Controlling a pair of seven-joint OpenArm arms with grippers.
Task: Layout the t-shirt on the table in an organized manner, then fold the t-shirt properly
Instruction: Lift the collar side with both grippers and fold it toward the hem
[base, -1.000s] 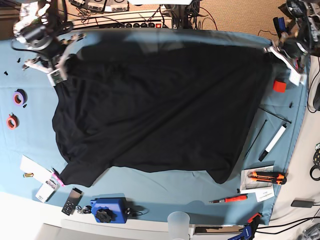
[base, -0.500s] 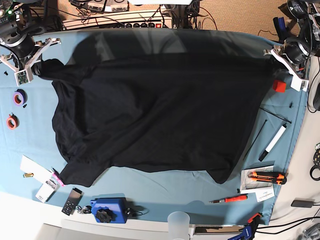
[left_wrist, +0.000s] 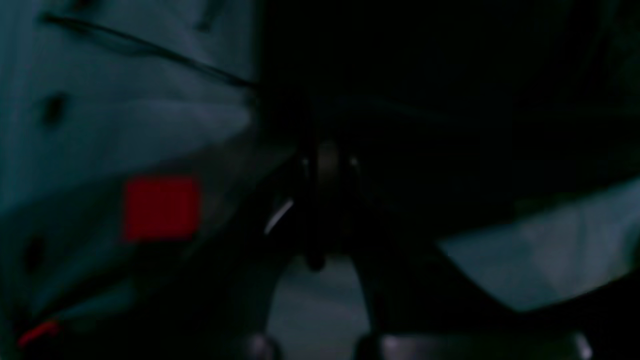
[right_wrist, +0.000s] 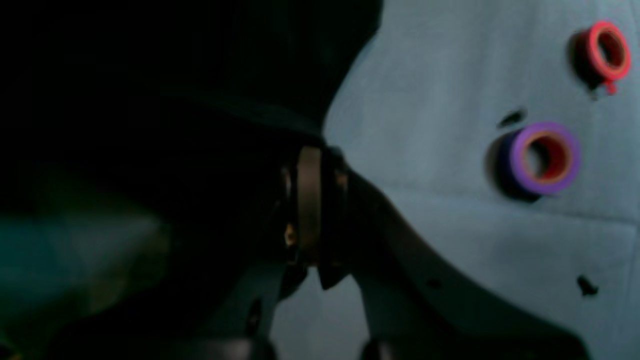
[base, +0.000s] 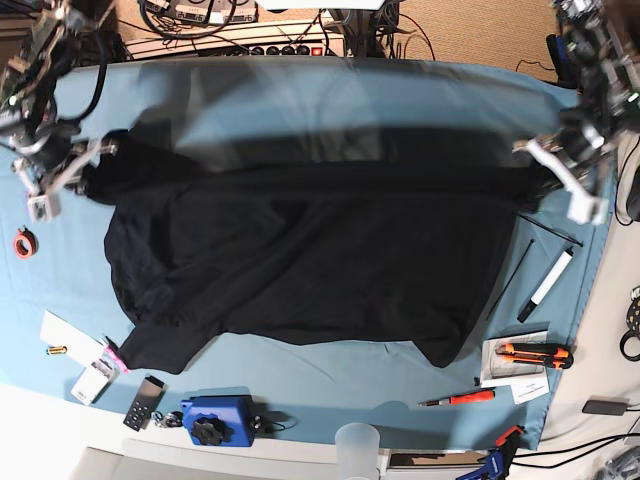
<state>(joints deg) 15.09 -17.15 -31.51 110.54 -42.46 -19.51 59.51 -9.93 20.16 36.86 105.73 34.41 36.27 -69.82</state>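
Observation:
The black t-shirt (base: 320, 260) is stretched wide across the teal table (base: 330, 385), its far edge blurred by motion. My left gripper (base: 545, 160), on the right of the base view, is shut on the shirt's far right corner. My right gripper (base: 88, 168), on the left, is shut on the far left corner. The left wrist view has the closed fingers (left_wrist: 327, 165) pinching dark t-shirt (left_wrist: 450, 100) fabric. In the right wrist view the fingers (right_wrist: 310, 200) clamp the t-shirt (right_wrist: 150, 100) edge above the table (right_wrist: 450, 225). No print is visible on the shirt.
Near the left edge lie a purple tape roll (right_wrist: 545, 157) and a red tape roll (base: 23, 242). A red cube (left_wrist: 162, 207) sits by my left gripper. A marker (base: 547, 283), orange knife (base: 535, 352), red screwdriver (base: 460, 399), blue device (base: 215, 420) and plastic cup (base: 357, 445) line the right and front.
Both grippers have pulled toward the front of the table, dragging the shirt's far edge with them. A strip of teal cloth at the back is now uncovered.

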